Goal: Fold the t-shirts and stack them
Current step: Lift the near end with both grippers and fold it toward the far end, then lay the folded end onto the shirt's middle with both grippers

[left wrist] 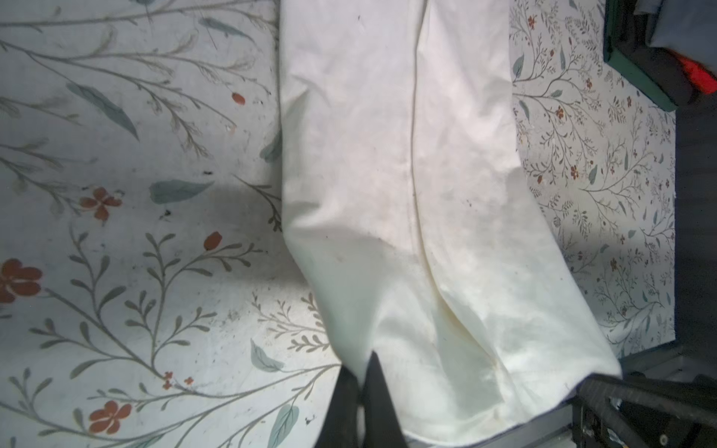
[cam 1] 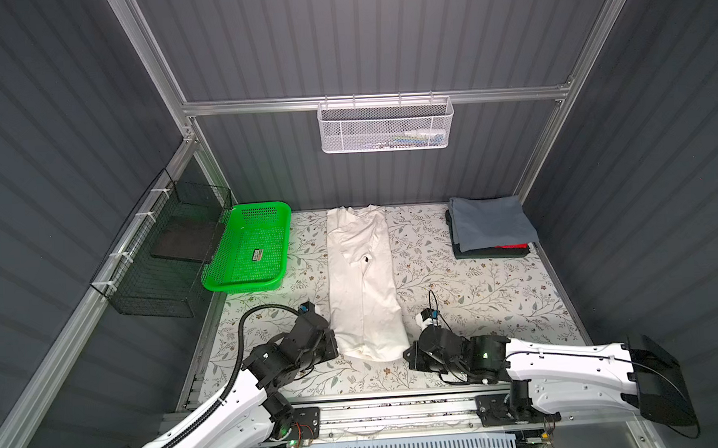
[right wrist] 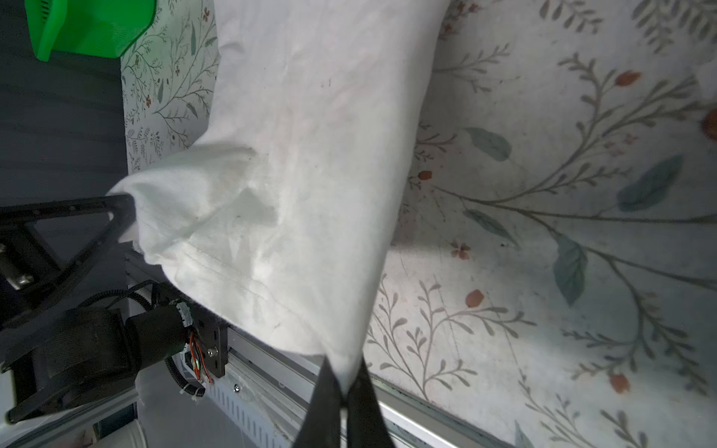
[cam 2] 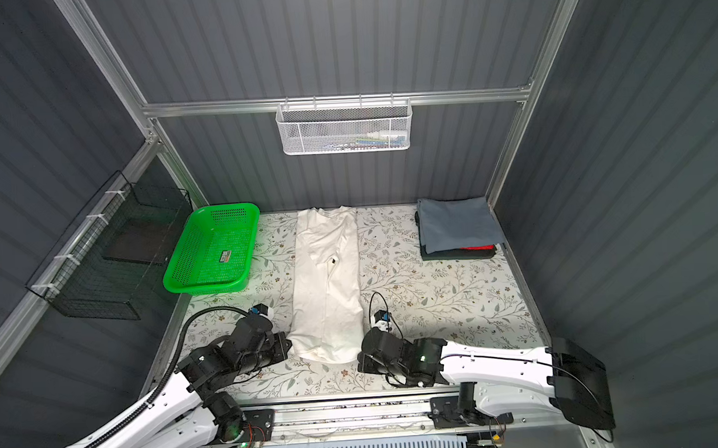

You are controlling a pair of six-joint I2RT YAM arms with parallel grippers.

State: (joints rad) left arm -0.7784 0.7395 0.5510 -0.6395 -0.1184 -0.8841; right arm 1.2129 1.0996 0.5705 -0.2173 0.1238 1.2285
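The cream-white t-shirt (cam 1: 362, 283) lies down the middle of the table (cam 1: 477, 294), which carries a floral-patterned covering. The garment is folded lengthwise into one long, narrow strip with both sleeves turned inward; the collar sits at the far edge by the back wall and the hem at the near edge. The fabric is plain on the exposed side, apart from a small dark mark (cam 1: 366, 258) near mid-length. A lengthwise fold line runs down the strip, and the wrist views show faint soiling and soft creases toward the hem. The left pincer (left wrist: 362, 372) is closed, its two black fingers pressed together on the hem corner on its side. The right pincer (right wrist: 345, 372) is likewise closed, pinching the opposite hem corner, and the cloth there bunches upward between the fingers. In the right wrist view the hem sags in a loose curve between the two gripped corners. At the far right corner of the table stands a stack of folded shirts: a grey-blue tee (cam 1: 488, 221) on top, with a red tee (cam 1: 512, 247) and a dark tee (cam 1: 475, 254) showing beneath its near edge. This stack is well apart from the strip. A green basket (cam 1: 248, 246) stands at the far left of the table, beside a black wire basket (cam 1: 163, 250) fixed to the side rail. A white mesh basket (cam 1: 386, 124) hangs on the rear rail.
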